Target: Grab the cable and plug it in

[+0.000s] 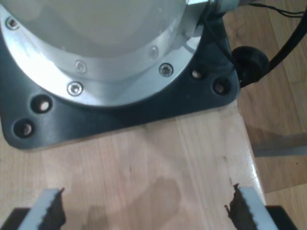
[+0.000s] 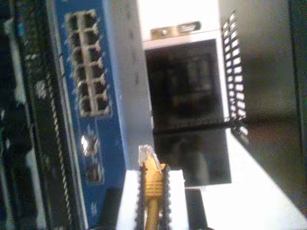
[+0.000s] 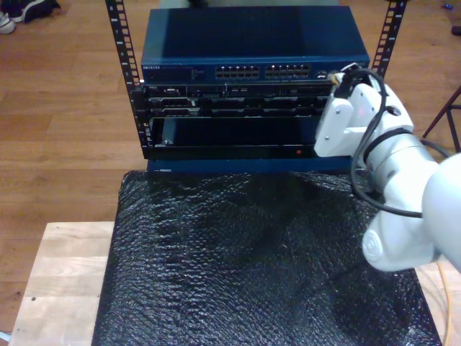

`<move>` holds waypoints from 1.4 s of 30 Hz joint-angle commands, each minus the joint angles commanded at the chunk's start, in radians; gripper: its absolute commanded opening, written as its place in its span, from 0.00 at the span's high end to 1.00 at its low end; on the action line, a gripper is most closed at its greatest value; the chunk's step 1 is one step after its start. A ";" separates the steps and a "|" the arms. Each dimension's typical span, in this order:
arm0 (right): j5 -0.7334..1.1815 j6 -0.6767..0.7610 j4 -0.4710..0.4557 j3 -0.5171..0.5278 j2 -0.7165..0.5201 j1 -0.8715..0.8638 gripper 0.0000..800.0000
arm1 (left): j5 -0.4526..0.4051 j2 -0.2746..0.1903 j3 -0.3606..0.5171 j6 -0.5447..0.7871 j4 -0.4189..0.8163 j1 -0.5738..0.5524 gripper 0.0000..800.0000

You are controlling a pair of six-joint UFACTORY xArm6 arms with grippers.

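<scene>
The yellow-orange cable (image 2: 153, 191) is pinched between the two dark fingers of my second gripper (image 2: 153, 175), which is shut on it. Its clear plug (image 2: 146, 157) sticks out past the fingertips, close to the blue switch (image 2: 112, 96) and just short of its block of ports (image 2: 88, 62). In the exterior view the second gripper (image 3: 334, 78) is up against the right end of the switch's port row (image 3: 263, 72). A stretch of the cable (image 3: 447, 303) trails at the exterior view's lower right. My first gripper (image 1: 148, 211) is open over bare wooden tabletop (image 1: 144, 163), holding nothing.
The switch sits on top of a black rack (image 3: 216, 115) with dark units below it. A black bubble-wrap mat (image 3: 252, 267) covers the table before the rack. A round silver arm base on a black plate (image 1: 120, 115) lies just beyond the first gripper, near the table's edge.
</scene>
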 joint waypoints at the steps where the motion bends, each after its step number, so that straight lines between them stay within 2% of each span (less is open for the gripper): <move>1: -0.002 0.000 -0.002 -0.014 0.009 0.002 1.00 | 0.000 0.000 0.000 0.000 0.000 0.000 0.00; 7: -0.017 -0.005 0.008 -0.112 0.120 0.043 1.00 | 0.000 0.000 0.000 0.000 0.000 0.000 0.00; 11: -0.028 -0.011 0.097 -0.138 0.141 0.080 1.00 | 0.000 0.000 0.000 0.000 0.000 0.000 0.00; 14: -0.048 -0.028 0.120 -0.158 0.172 0.100 1.00 | 0.000 0.000 0.000 0.000 0.000 0.000 0.00; 21: -0.075 -0.141 0.275 -0.161 0.196 0.130 1.00 | 0.000 0.000 0.000 0.000 0.000 0.000 0.00; 29: -0.106 -0.222 0.371 -0.198 0.238 0.150 1.00 | 0.000 0.000 0.000 0.000 0.000 0.000 0.00; 35: -0.106 -0.236 0.394 -0.203 0.249 0.160 1.00 | 0.000 0.000 0.000 0.000 0.000 0.000 0.00; 42: -0.106 -0.236 0.440 -0.262 0.296 0.178 1.00 | 0.000 0.000 0.000 0.000 0.000 0.000 0.00</move>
